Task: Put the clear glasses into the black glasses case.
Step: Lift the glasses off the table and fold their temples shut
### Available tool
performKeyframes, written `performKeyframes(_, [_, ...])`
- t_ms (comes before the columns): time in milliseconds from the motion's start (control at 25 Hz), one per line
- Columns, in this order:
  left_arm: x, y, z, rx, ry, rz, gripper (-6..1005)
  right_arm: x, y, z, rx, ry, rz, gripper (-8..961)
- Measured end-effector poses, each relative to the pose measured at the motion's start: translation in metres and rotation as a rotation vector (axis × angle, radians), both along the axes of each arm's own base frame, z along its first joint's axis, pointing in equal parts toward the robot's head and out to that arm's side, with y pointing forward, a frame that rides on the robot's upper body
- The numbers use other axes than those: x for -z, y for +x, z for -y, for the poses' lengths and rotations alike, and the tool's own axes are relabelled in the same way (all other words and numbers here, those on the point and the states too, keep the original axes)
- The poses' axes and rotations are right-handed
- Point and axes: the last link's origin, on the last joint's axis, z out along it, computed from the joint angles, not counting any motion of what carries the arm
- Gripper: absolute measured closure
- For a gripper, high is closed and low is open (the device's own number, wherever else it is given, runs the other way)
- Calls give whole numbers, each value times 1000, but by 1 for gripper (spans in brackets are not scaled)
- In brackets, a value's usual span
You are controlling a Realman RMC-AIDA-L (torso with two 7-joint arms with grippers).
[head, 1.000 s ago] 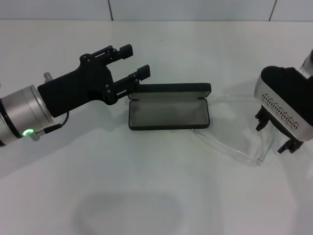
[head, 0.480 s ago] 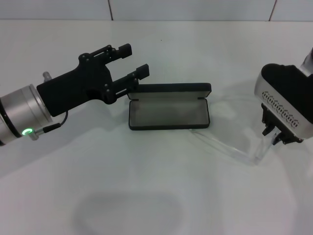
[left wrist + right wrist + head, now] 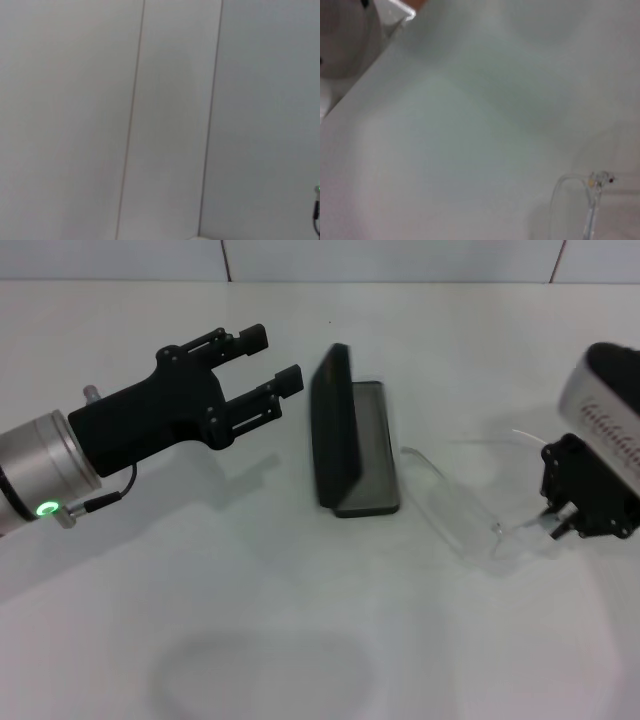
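Note:
The black glasses case [image 3: 357,455] lies open in the middle of the white table, turned end-on to me, its lid [image 3: 329,422] standing up on the left side and the grey lining showing. The clear glasses [image 3: 458,508] sit tilted just right of the case, one end held at my right gripper [image 3: 566,523], which is shut on them. A clear arm with its hinge [image 3: 593,199] shows in the right wrist view. My left gripper [image 3: 278,356] hovers open, a short way left of the case lid, holding nothing.
The white table [image 3: 300,640] spreads all around the case, with a tiled wall [image 3: 400,258] behind it. A faint oval shadow lies on the table near the front. The left wrist view shows only the wall [image 3: 160,120].
The case has swung about a quarter turn, from lying crosswise to lying end-on. My right gripper closed on the glasses' end and drew them up. The left arm barely moved.

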Motion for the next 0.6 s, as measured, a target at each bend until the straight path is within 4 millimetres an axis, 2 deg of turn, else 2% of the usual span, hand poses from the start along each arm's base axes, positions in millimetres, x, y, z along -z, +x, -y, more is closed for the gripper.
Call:
performKeyframes(360, [-5,6,10,62,-17,49,345,-19,-5,14,-42,-75,-215,846])
performKeyframes(440, [-4,7,12,71,-21,55,346,-23,-4,15,-60,-77,-294,846])
performKeyframes(480, [-4,8,12,79,-24,59,347,-26,-5,17,-79,-75,-395,846])
performKeyframes(520, [-4,9,13,87,-25,63,347,-26,-5,17,-79,-75,-395,846])
performKeyframes(600, [-4,12,14,104,-28,67,348,-28,-2,17,-98,-75,-506,846])
